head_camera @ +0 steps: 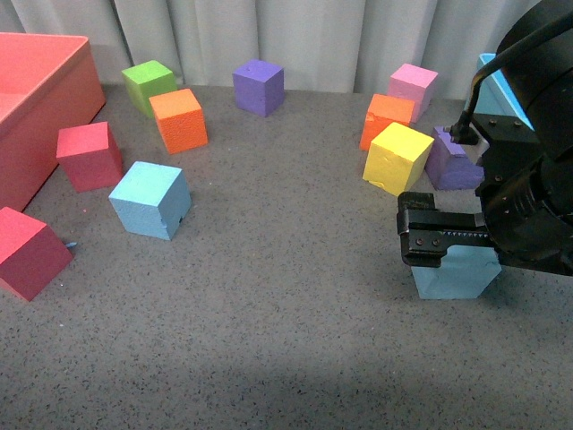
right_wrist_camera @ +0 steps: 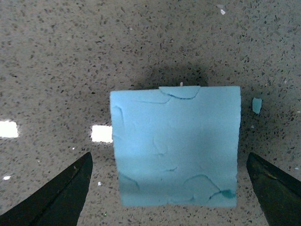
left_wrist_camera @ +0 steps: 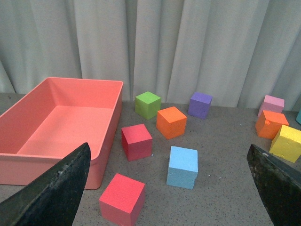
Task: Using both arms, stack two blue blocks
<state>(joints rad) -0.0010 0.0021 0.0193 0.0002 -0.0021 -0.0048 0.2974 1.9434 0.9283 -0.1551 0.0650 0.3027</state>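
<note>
- At the lower right of the front frame, my right gripper point(right_wrist_camera: 168, 188) hangs directly over one light sky-blue foam cube point(head_camera: 455, 276), which rests on the grey speckled tabletop point(head_camera: 286, 349).
- Right wrist view: my two black fingers point(right_wrist_camera: 61, 193) stand spread wide, one off each side of that cube. Bare tabletop shows in both gaps, so there is no contact.
- The cube's top face is cracked and chipped. A small blue foam crumb point(right_wrist_camera: 257, 104) lies just beside it.
- Left of centre in the front frame sits the second light sky-blue foam cube point(head_camera: 150, 200), well apart from the first. It is near a red foam cube point(head_camera: 88, 155) and an orange foam cube point(head_camera: 178, 119).
- My left gripper point(left_wrist_camera: 164, 202) is likewise spread wide and holds nothing. Its wrist view takes in the second cube and the salmon-red plastic bin point(left_wrist_camera: 108, 132).
- A yellow foam cube point(head_camera: 397, 157) and a purple foam cube point(head_camera: 448, 166) stand close together at the right of the front frame, above my right gripper.
</note>
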